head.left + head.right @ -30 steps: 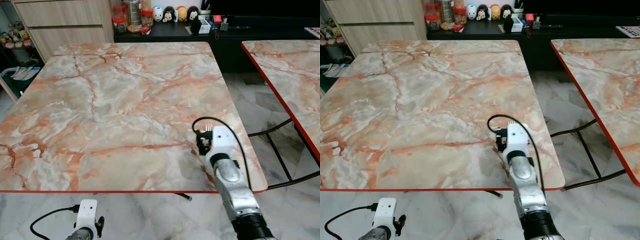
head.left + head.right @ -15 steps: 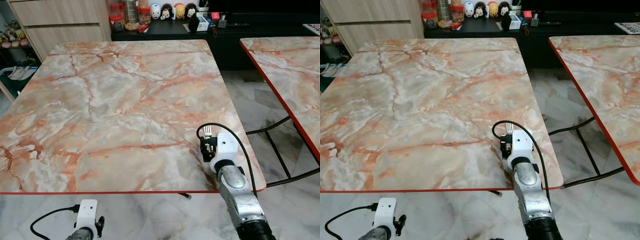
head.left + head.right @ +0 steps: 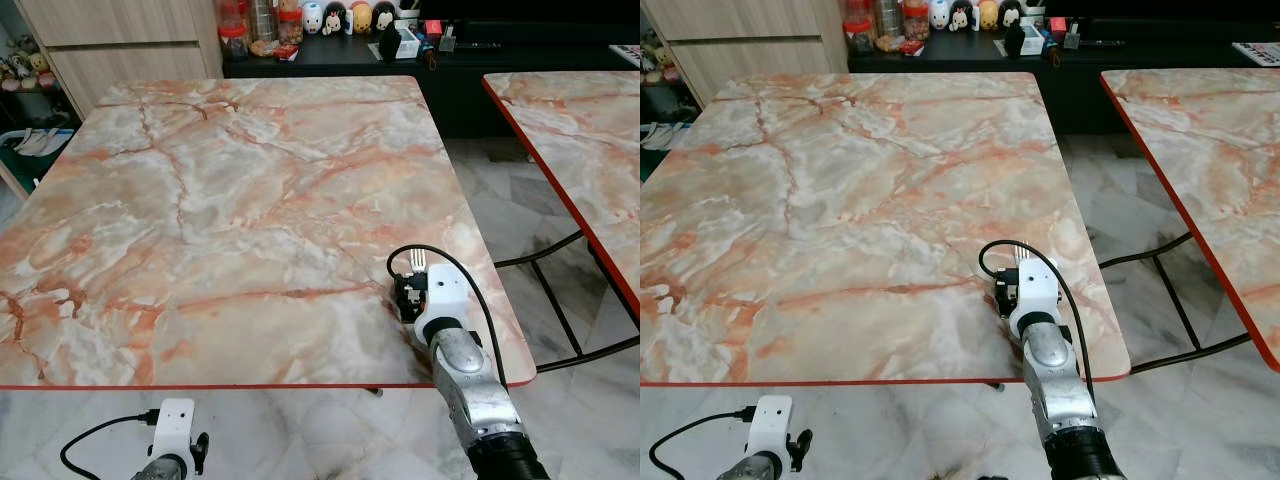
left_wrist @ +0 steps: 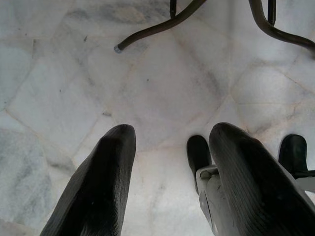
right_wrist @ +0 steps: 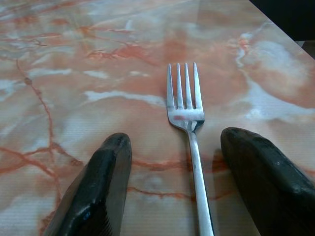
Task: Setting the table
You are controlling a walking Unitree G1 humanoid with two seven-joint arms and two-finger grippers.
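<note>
Silver fork [image 5: 187, 115] now lies released between your right gripper's [image 5: 179, 182] spread jaws, at the bench's [image 3: 200, 200] 5 o'clock corner.

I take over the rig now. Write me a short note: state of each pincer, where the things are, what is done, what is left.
Right pincer: open, low over the near right corner of the marble table, fingers on either side of the fork and apart from it.
Left pincer: open, hanging idle below the table edge over the floor.
Done: the fork lies flat on the table, tines pointing away from the robot.
Left: probably pull the right arm back, then bring any other tableware.
</note>
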